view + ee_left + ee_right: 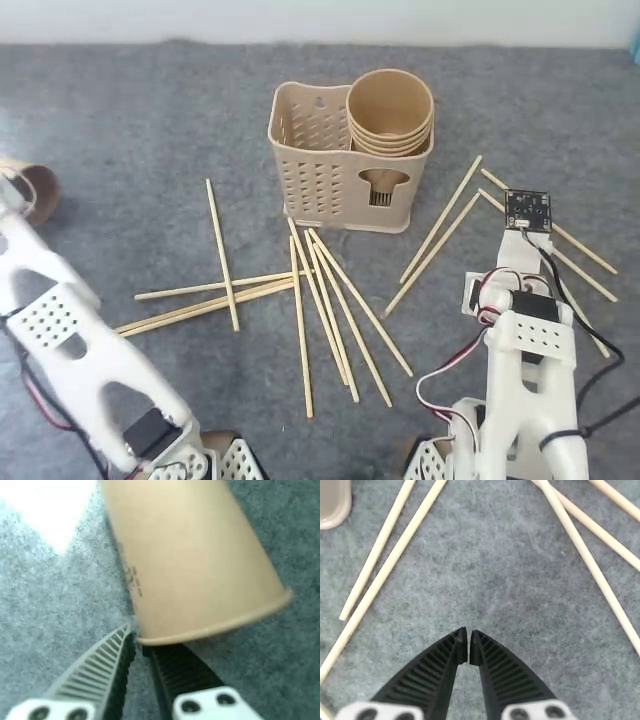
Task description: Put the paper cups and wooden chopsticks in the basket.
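The basket (320, 180) stands upright near the middle of the far edge of the grey-covered counter (120, 120). Its right compartment holds a stack of paper cups (390, 105), mouths up; the left compartment shows nothing inside.

One single paper cup (40, 190) (190, 555) lies on its side at the left edge of the counter. The left tool (137, 640) is clenched on this cup at the rim, with the light finger against the outer wall and the dark finger at the mouth.

The wooden chopsticks (330, 300) lie loose on the counter: a crossed group in the middle, in front of the basket, and more toward the right edge.

The right tool (469, 647) is clenched and carries nothing. It hangs over bare covering between a pair of chopsticks (385, 555) on the left and three on the right, touching neither.
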You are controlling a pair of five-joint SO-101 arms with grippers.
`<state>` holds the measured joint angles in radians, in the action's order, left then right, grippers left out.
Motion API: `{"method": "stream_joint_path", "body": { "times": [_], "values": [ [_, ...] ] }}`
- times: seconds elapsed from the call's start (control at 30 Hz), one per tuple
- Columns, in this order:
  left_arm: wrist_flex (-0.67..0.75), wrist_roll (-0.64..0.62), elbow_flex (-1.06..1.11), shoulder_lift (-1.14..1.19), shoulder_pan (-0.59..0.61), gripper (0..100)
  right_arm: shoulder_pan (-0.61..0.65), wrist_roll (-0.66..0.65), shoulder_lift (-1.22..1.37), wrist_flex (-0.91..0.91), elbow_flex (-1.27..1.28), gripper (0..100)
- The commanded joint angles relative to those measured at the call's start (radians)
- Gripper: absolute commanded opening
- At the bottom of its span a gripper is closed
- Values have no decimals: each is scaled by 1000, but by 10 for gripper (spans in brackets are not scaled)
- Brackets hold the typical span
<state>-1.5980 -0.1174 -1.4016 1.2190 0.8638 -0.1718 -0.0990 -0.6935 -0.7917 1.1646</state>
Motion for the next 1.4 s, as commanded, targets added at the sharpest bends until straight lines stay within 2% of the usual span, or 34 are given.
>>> {"method": "stream_joint_path", "body": {
  "times": [0.0,0.23,0.4,0.5,0.63,1.07,1.37],
  "values": [
    [17,8,-48,-23,6,12,13,-17,-28,18,-8,37],
    [-17,3,-116,-26,6,12,13,-17,-28,18,-8,37],
    [-152,0,-288,-28,-2,12,13,-17,-28,18,-8,37],
    [-160,-2,-240,-75,-17,12,13,-17,-28,18,-8,37],
    [-160,-2,-79,-180,-20,12,13,-17,-28,18,-8,37],
    [-158,-2,771,-749,-132,12,13,-17,-28,18,-8,37],
    [-160,-3,1110,-1000,-213,12,13,-17,-28,18,-8,37]
  ]
}}
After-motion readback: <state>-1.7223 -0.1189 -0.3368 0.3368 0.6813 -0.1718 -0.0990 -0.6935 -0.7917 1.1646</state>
